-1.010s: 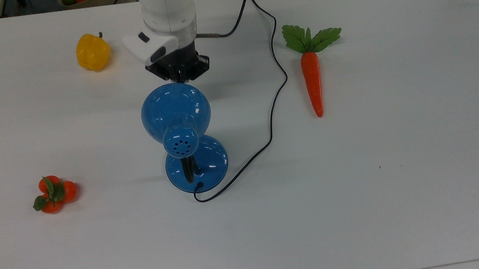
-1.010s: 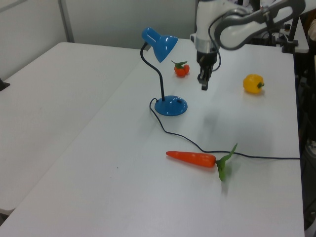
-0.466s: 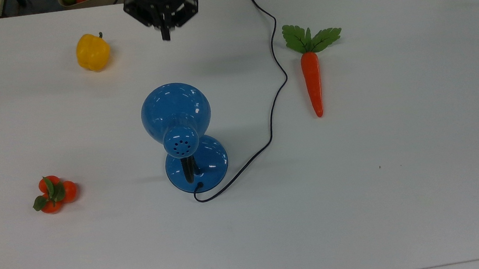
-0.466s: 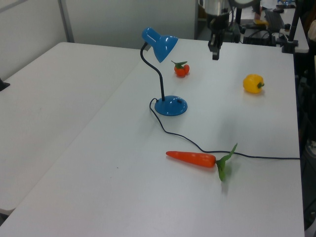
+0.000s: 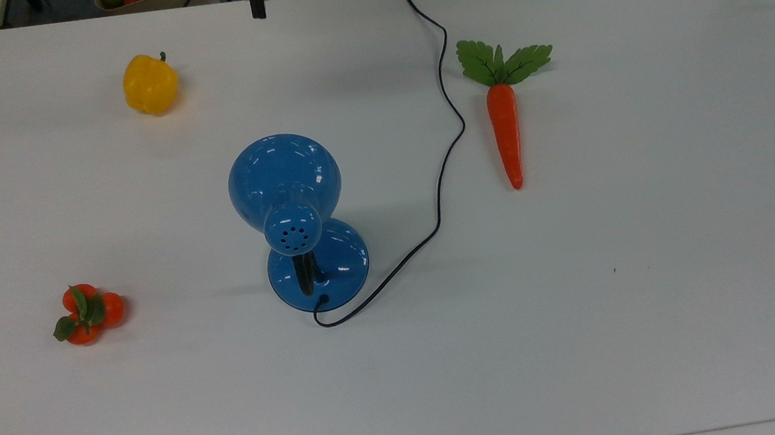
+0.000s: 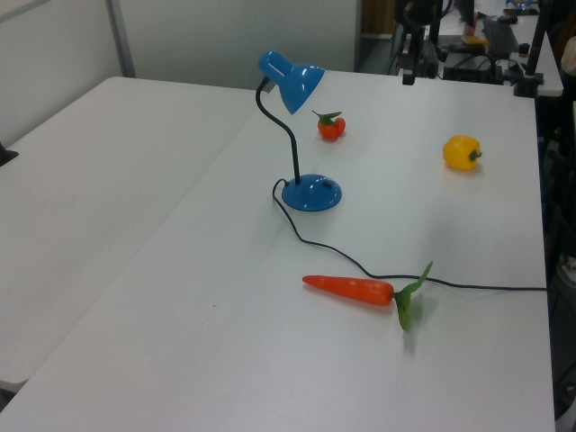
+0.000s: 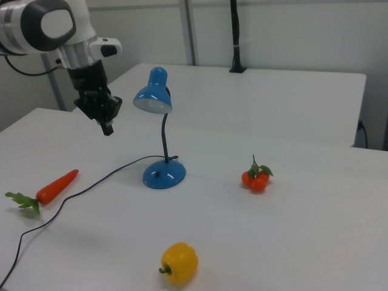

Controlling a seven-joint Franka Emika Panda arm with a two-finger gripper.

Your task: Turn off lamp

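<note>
Tool (image 7: 107, 128) clenched on nothing – raised well apart from lamp (image 7: 161, 137)

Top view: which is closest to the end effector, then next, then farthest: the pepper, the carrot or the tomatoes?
From the end effector at the top edge:
1. Pepper, toward the top view's left.
2. Carrot, toward the top view's right.
3. Tomatoes, low on the top view's left.

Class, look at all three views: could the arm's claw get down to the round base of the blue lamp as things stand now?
Probably yes. The claw hangs raised, away from the lamp, and bare table surrounds the base. From straight above, the shade overhangs part of the base, so an approach from the side looks freer.
</note>
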